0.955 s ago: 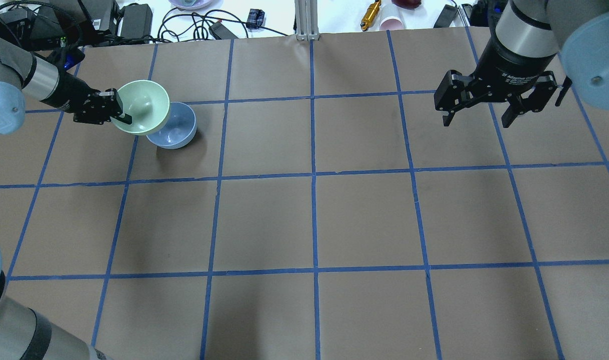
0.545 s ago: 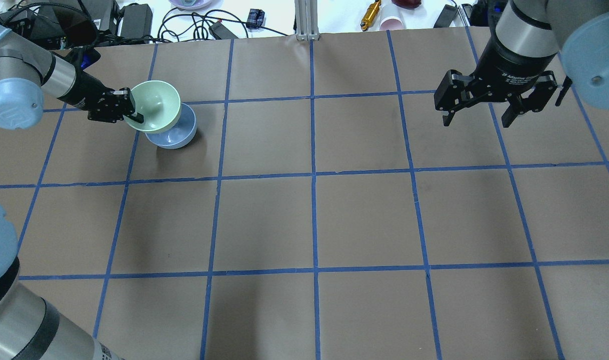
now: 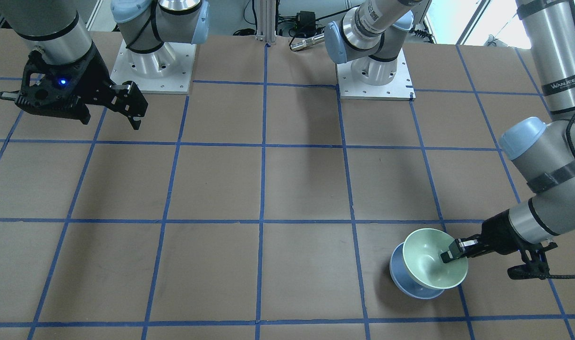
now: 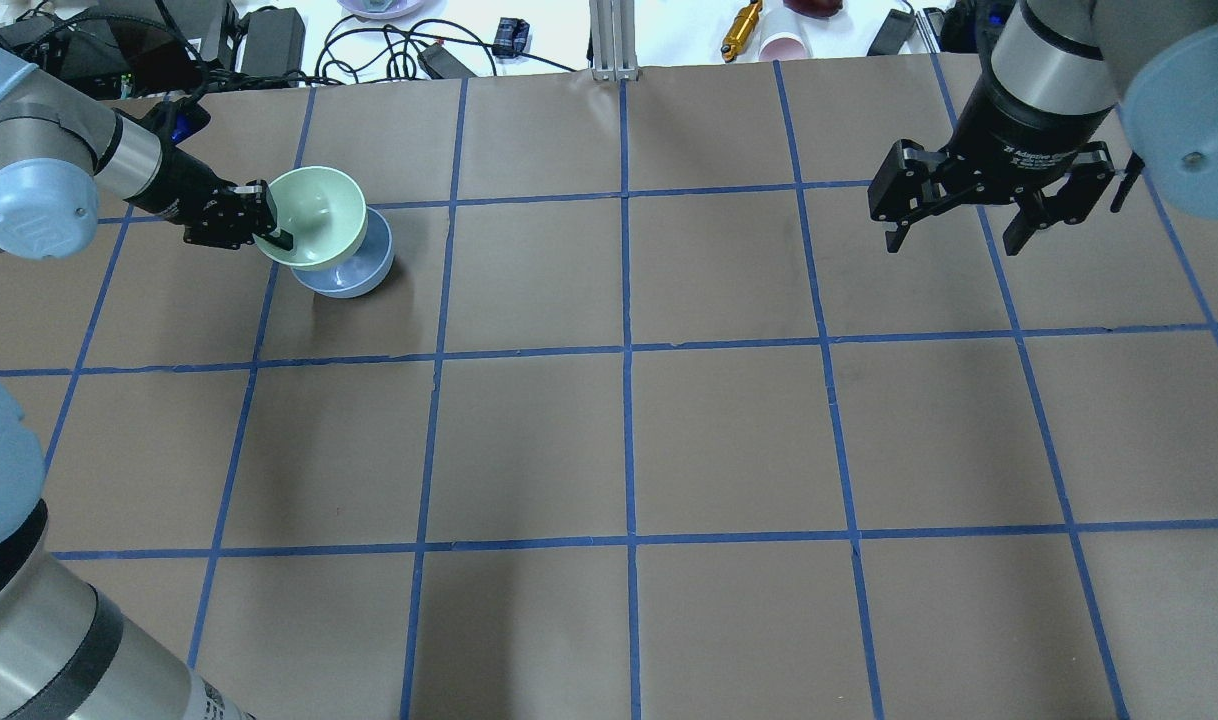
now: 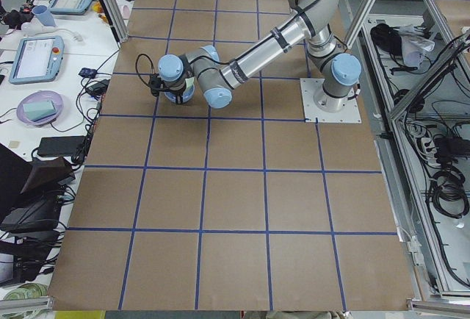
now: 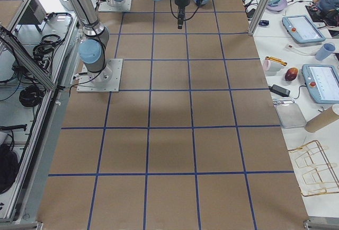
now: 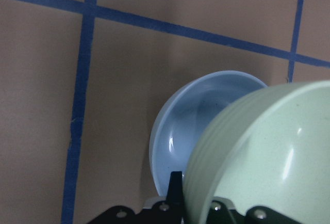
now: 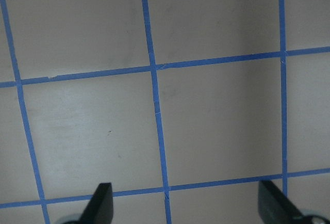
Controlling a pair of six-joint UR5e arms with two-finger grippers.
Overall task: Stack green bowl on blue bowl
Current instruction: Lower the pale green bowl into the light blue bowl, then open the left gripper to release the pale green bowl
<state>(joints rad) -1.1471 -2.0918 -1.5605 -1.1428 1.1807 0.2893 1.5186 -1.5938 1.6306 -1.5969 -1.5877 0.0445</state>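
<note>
My left gripper (image 4: 269, 228) is shut on the near rim of the green bowl (image 4: 319, 215) and holds it tilted just over the blue bowl (image 4: 354, 270), covering most of it. The blue bowl stands on the brown table at the far left. The front-facing view shows the green bowl (image 3: 431, 259) over the blue bowl (image 3: 405, 283), gripper (image 3: 450, 255) on its rim. In the left wrist view the green bowl (image 7: 263, 162) overlaps the blue bowl (image 7: 201, 126). My right gripper (image 4: 969, 235) hangs open and empty high over the far right; it also shows in the front-facing view (image 3: 131, 113).
Beyond the table's far edge lie cables, power bricks (image 4: 269, 30), a yellow tool (image 4: 741, 28) and a pink cup (image 4: 784, 45). An aluminium post (image 4: 614, 40) stands at the far middle. Blue tape lines grid the brown table (image 4: 629, 450).
My left gripper has carried the green bowl to the right and lower, over the blue bowl, so it now covers more of it. The right arm has not moved.
</note>
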